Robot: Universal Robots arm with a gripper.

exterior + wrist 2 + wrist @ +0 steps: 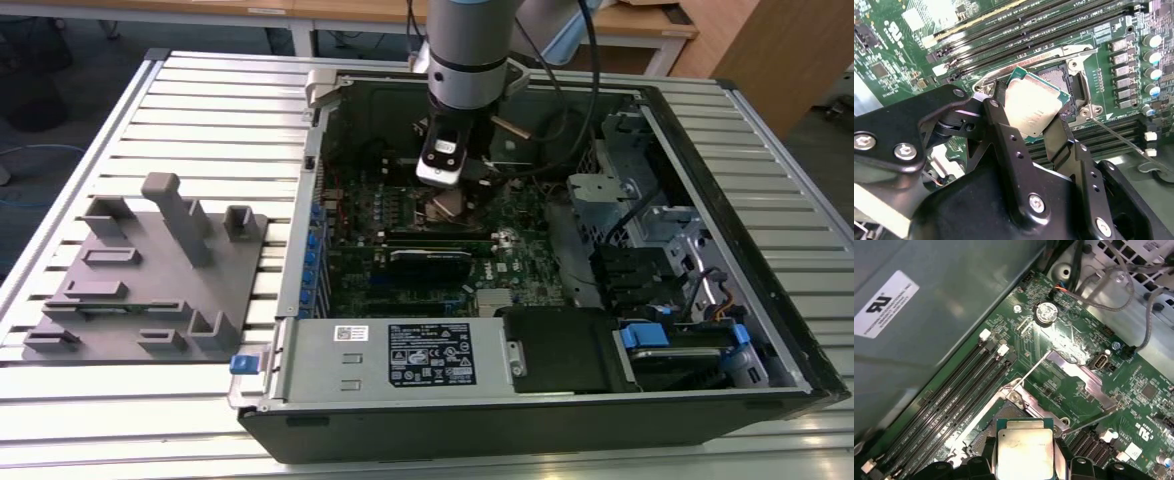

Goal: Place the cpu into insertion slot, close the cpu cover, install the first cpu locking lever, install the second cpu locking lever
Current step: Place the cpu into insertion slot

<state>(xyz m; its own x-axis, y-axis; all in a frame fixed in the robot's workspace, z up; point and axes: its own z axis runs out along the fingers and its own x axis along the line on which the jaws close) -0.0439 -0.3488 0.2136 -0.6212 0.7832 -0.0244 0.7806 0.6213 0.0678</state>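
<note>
My gripper (1029,114) is shut on the cpu (1030,106), a flat silver-topped chip with a green edge, pinched by two opposite sides between black fingers (1004,131). The chip hangs tilted just over the insertion slot (1066,80), a dark square socket with a silvery rim on the green board. In the first wrist view the cpu (1024,452) sits between the fingers above the slot (1004,426). The cpu cover (1081,376) stands swung open beyond it. Thin wire levers (1031,371) stick out beside the socket. In the exterior view the gripper (443,172) hovers over the slot (449,207).
The open computer case (747,300) has metal walls all round the board. Long black memory slots (1044,25) flank the socket. Cables (1114,285) and a drive cage (627,190) lie to the exterior view's right. A grey fixture block (140,280) stands on the slatted table.
</note>
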